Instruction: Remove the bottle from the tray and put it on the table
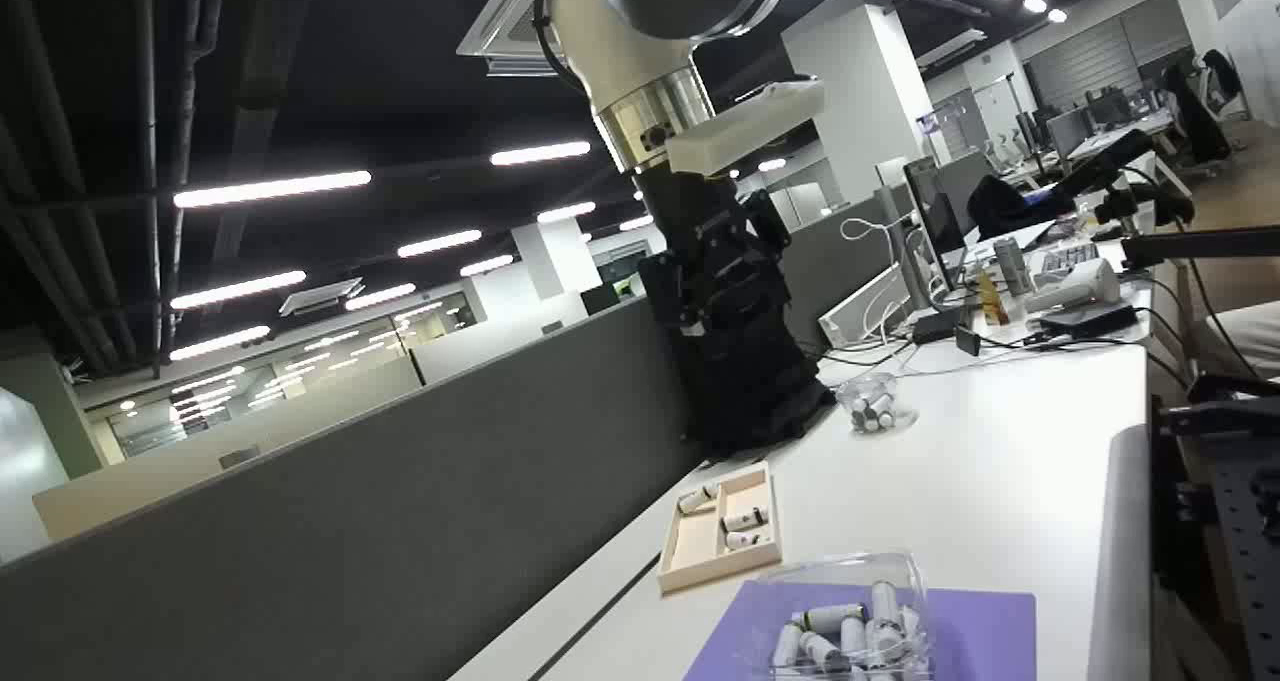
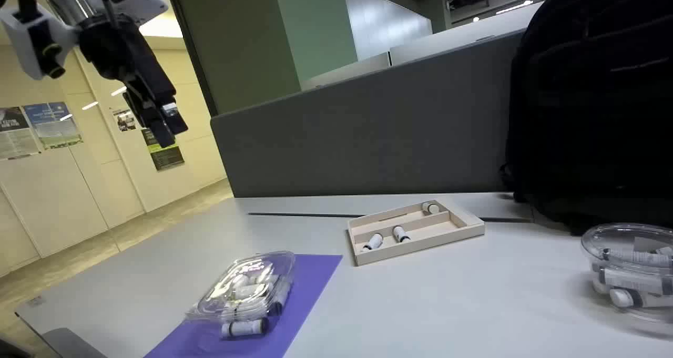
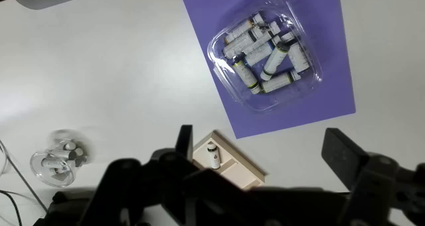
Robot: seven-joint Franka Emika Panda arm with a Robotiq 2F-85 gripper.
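The small tan tray (image 1: 690,559) lies on the white table (image 1: 960,501), by the grey partition. It has dividers and holds three small white bottles lying on their sides: one bottle (image 1: 697,499) in one long compartment, two others (image 1: 745,519) (image 1: 742,539) across the divider. The tray (image 2: 420,246) and its bottles (image 2: 374,241) (image 2: 401,234) (image 2: 430,207) also show in an exterior view. In the wrist view one bottle (image 3: 213,156) shows in the tray's corner (image 3: 239,156); the rest of the tray is hidden behind the gripper. My gripper (image 3: 263,143) is open and empty, high above the table (image 2: 171,126).
A purple mat (image 3: 332,96) carries a clear plastic container (image 3: 313,76) with several bottles. A clear round cup (image 2: 625,239) with more bottles stands on the table. A black backpack (image 2: 594,111) leans by the grey partition (image 2: 368,147). Cables and monitors (image 1: 935,221) stand farther along.
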